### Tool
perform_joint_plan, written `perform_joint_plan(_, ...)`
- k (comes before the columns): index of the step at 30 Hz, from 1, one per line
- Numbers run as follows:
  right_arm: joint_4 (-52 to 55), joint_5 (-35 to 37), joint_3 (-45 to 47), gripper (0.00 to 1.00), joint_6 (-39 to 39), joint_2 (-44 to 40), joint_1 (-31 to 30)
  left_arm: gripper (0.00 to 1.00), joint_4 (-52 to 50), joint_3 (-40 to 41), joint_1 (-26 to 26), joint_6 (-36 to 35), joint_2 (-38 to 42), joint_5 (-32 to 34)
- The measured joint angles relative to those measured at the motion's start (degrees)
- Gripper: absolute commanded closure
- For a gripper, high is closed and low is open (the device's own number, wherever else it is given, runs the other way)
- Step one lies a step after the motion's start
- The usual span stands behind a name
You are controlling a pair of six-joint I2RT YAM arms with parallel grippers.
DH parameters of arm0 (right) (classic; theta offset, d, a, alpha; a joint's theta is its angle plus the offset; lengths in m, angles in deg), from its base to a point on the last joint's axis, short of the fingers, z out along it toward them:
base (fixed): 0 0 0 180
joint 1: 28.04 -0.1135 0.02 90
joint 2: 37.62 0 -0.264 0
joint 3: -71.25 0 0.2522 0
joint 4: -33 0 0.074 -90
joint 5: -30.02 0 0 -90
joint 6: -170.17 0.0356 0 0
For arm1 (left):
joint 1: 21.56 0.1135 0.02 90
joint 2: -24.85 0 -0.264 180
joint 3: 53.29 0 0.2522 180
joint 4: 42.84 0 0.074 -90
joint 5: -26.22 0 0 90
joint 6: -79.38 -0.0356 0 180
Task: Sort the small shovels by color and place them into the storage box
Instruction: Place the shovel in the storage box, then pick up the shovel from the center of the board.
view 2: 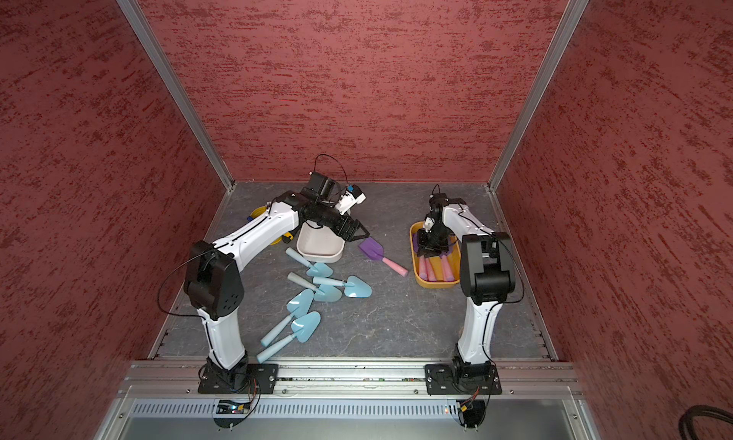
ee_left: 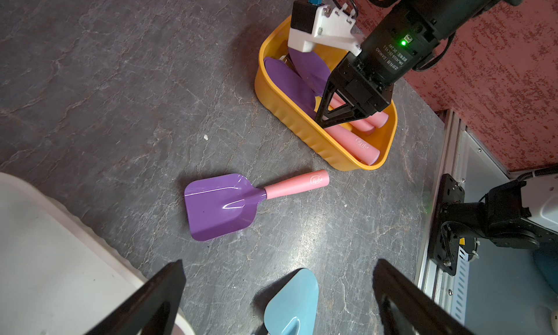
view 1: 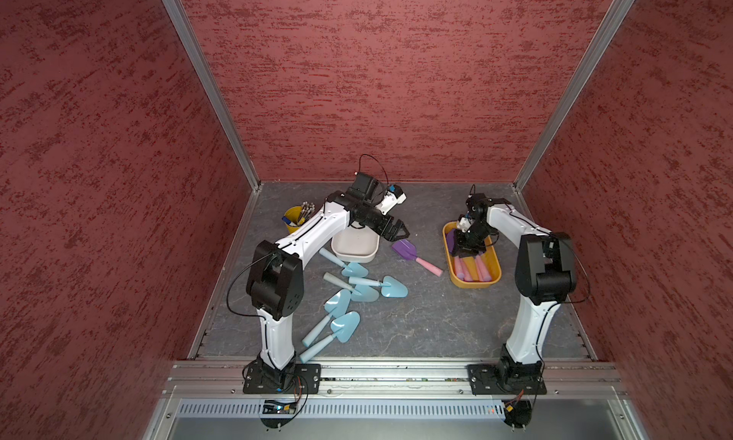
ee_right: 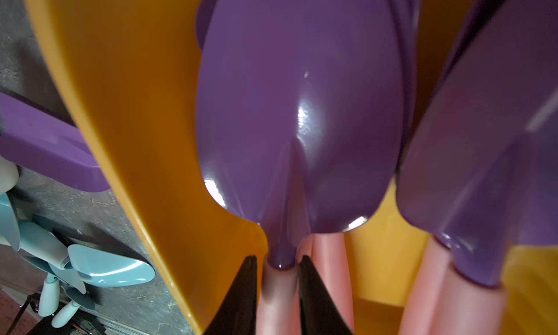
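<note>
My right gripper (ee_right: pixel 277 258) reaches down into the yellow storage box (view 1: pixel 476 284) and is opening around the pink handle of a purple shovel (ee_right: pixel 302 122). Other purple shovels with pink handles (ee_left: pixel 353 137) lie beside it in that box. One more purple shovel (view 1: pixel 404 248) lies flat on the table between the two boxes. My left gripper (ee_left: pixel 277 264) hangs open and empty above the near corner of the white box (view 1: pixel 355 245), a short way from this shovel (ee_left: pixel 223 205). Several light blue shovels (view 1: pixel 357 287) lie scattered on the table in front of the white box.
A yellow cup (view 1: pixel 293 215) holding thin pens stands at the back left, behind my left arm. The aluminium rail (view 1: pixel 396 372) runs along the front edge. Red walls close in the other three sides. Bare table shows in the front middle and right.
</note>
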Motion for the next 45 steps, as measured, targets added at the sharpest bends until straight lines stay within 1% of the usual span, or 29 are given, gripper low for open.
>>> perform_joint_plan(6, 0.0, 0.0, 0.0, 0.66, 0.0, 0.0, 0.0, 0.00, 0.0, 0.1, 0.0, 0.0, 0.2, 0.0)
perform_joint_plan(12, 0.2, 0.2, 0.0, 0.64, 0.0, -0.3, 0.0, 0.00, 0.0, 0.5, 0.0, 0.0, 0.6, 0.0)
perform_joint_plan(17, 0.8, 1.2, -0.5, 0.62, 0.0, -2.3, 0.0, 0.00, 0.0, 0.8, 0.0, 0.0, 1.1, 0.0)
perform_joint_plan(25, 1.7, 3.1, -1.0, 0.62, 0.1, -10.1, -0.1, 0.00, 0.0, 3.2, 0.3, -0.1, 4.3, 0.0)
perform_joint_plan(31, 2.0, 3.8, -1.0, 0.62, -0.2, -17.4, -1.1, 0.00, 0.0, 5.2, 2.0, -0.2, 7.0, -0.3)
perform_joint_plan(37, 2.0, 4.6, -1.0, 0.62, -1.8, -21.6, -4.1, 0.00, -0.2, 8.4, 4.6, -1.3, 11.2, -0.7)
perform_joint_plan(45, 1.9, 6.1, -1.4, 0.62, -5.6, -23.2, -11.3, 0.00, -2.5, 13.8, 9.6, -4.6, 18.4, -2.8)
